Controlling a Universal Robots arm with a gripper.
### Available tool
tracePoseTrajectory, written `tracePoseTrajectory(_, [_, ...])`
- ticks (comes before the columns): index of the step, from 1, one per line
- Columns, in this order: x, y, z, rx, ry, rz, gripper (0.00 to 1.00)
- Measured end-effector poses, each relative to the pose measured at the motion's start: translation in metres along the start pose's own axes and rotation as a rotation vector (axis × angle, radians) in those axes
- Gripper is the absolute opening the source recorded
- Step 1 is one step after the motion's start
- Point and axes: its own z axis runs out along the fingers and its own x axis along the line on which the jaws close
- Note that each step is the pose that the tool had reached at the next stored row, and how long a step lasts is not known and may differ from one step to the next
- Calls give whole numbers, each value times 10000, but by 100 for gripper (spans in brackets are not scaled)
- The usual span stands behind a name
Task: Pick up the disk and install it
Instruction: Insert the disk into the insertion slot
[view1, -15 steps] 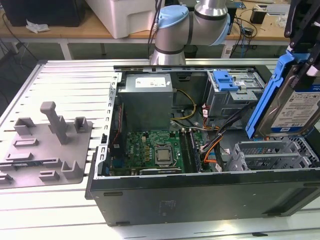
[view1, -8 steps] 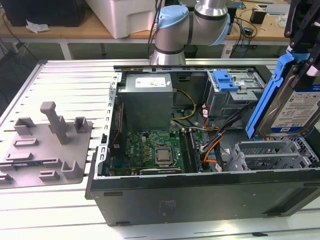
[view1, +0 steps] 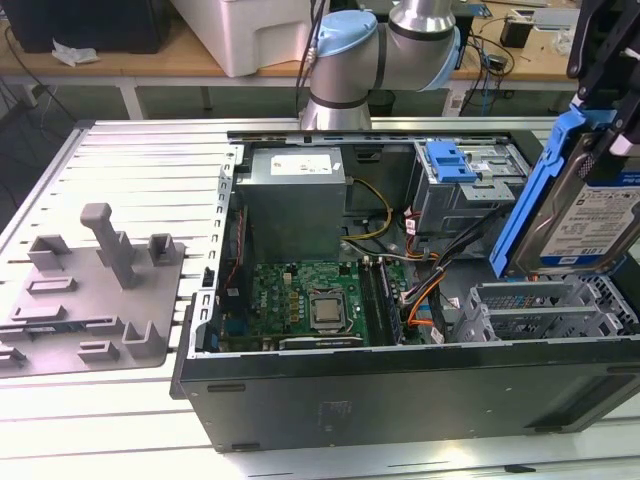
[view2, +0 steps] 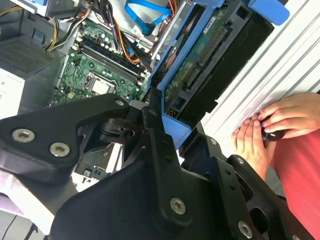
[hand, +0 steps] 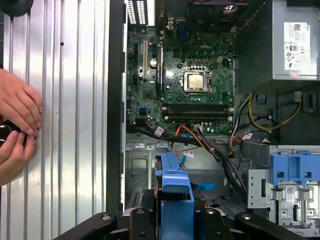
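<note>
Exterior view has the gripper (view1: 608, 120) clamped on the tilted disk (view1: 585, 215), which seems near enough the cables (view1: 425, 270) to snag them if lowered.

disk (view1: 600, 215): silver body, white-and-blue label, blue frame
tool (hand: 173, 220): black, silver screw heads
motherboard (view1: 315, 300): green, black slots
power-supply box (view1: 295, 200): grey, white sticker
latch plate (view1: 450, 160): light blue, ridged
cables (hand: 215, 150): yellow, orange and black
computer case (view1: 400, 400): dark grey
desk (view1: 130, 160): silver, striped with parallel grooves
fixture (view1: 90, 290): plain grey
sleeve (view2: 300, 170): coral red
robot arm (view1: 350, 60): silver with light-blue caps
</note>
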Motion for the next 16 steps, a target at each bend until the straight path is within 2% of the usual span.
tracePoseTrajectory(9, [0, -1, 32, 0, -76, 178, 37])
tracePoseTrajectory(16, [0, -2, 61, 0, -75, 180, 37])
